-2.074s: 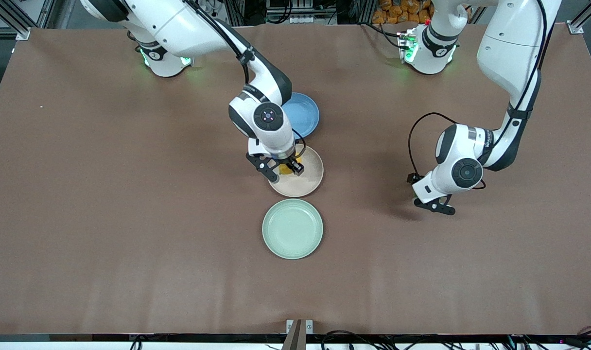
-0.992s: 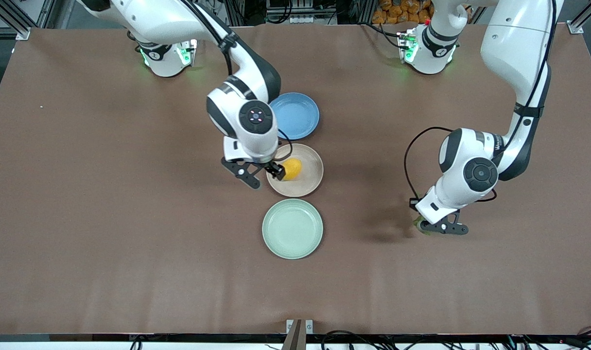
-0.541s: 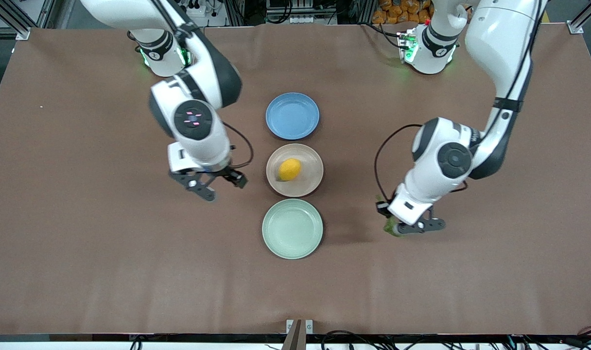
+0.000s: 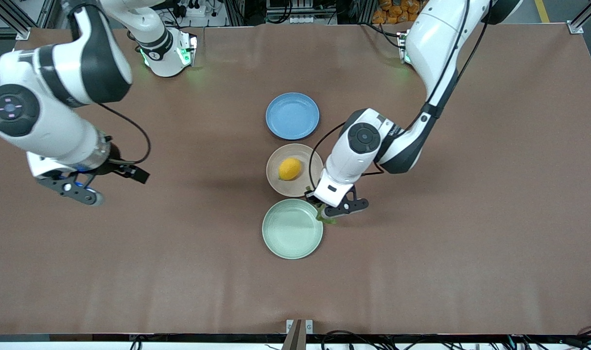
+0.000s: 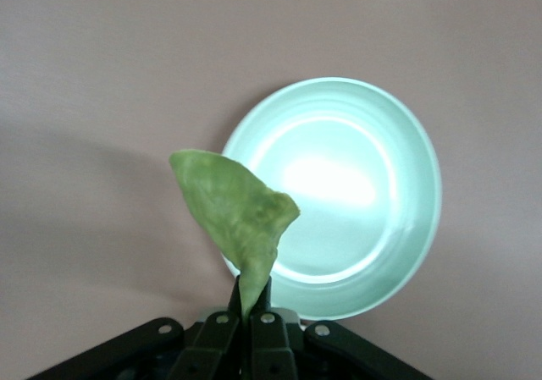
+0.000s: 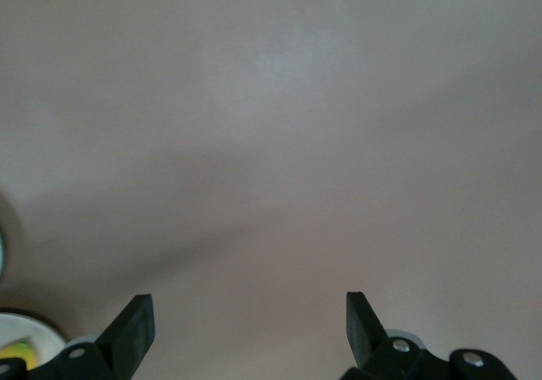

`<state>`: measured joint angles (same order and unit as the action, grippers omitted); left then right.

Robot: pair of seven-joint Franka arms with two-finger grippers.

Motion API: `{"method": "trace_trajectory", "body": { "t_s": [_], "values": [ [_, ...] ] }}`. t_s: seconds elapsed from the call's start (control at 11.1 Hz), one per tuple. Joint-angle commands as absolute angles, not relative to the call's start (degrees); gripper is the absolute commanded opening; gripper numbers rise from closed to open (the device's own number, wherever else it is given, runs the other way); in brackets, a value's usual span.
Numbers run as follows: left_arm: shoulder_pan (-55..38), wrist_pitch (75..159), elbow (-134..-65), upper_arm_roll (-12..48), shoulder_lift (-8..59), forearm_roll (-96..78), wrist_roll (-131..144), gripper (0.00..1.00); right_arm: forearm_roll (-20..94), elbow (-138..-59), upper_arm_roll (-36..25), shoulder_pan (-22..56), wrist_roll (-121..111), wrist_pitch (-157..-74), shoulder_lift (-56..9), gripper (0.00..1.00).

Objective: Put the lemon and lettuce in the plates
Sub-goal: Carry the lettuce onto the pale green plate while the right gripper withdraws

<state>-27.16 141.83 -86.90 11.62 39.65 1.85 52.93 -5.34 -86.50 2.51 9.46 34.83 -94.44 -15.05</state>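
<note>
The yellow lemon (image 4: pixel 289 169) lies in the beige-pink plate (image 4: pixel 311 183). The pale mint green plate (image 4: pixel 292 228) lies nearer the front camera and holds nothing. My left gripper (image 4: pixel 330 212) is shut on the green lettuce (image 4: pixel 326 217) and holds it over the mint plate's rim, on the side toward the left arm's end. In the left wrist view the lettuce (image 5: pixel 237 211) hangs from the shut gripper (image 5: pixel 251 305) over the mint plate's edge (image 5: pixel 356 185). My right gripper (image 4: pixel 114 186) is open and empty over bare table toward the right arm's end; its wrist view shows it (image 6: pixel 250 321) wide apart.
A blue plate (image 4: pixel 292 115) lies next to the beige-pink plate, farther from the front camera, and holds nothing. The three plates form a row in the middle of the brown table (image 4: pixel 470 243).
My right gripper let go of the lemon in the beige-pink plate and swung away toward its end of the table. My left gripper carried the lettuce from its end to the mint plate's rim.
</note>
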Motion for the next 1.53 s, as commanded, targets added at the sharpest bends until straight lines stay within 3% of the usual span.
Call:
{"method": "trace_trajectory", "body": {
  "t_s": [0.0,0.18,0.45,0.54,0.63,0.72,1.08,1.44],
  "values": [
    [-29.96,152.79,-84.64,10.72,43.67,0.97,58.43,0.00,-2.55,-89.12,-2.61,9.49,28.84,-94.48,-11.97,1.00],
    [-32.33,162.03,-84.46,9.15,46.39,1.14,60.81,0.00,-2.37,-89.30,-4.22,8.27,26.30,-94.57,-10.81,1.00],
    [-40.05,164.71,-82.45,1.87,49.38,1.05,64.58,0.00,-2.29,-88.77,-4.31,7.03,24.35,-94.31,-10.81,1.00],
    [-42.34,164.71,-81.75,-0.59,50.18,1.05,65.21,0.11,-1.94,-88.60,-4.31,6.77,24.43,-94.39,-10.90,1.00],
    [-43.15,164.71,-81.74,-1.83,50.27,1.23,65.04,0.92,-0.72,-88.59,-4.31,6.42,24.35,-94.57,-10.99,1.00],
    [-43.33,164.71,-81.74,-2.37,49.84,1.14,64.87,1.00,0.34,-88.59,-4.31,6.16,24.35,-94.48,-10.90,1.00],
    [-42.54,162.79,-82.09,-3.25,48.09,2.80,63.64,1.00,2.20,-88.51,-1.67,2.64,24.26,-94.39,-10.72,1.00],
    [-38.07,144.37,-82.35,-3.08,43.26,2.73,55.84,1.00,2.20,-88.51,-1.67,2.29,24.26,-94.48,-8.53,1.00]
  ]
}}
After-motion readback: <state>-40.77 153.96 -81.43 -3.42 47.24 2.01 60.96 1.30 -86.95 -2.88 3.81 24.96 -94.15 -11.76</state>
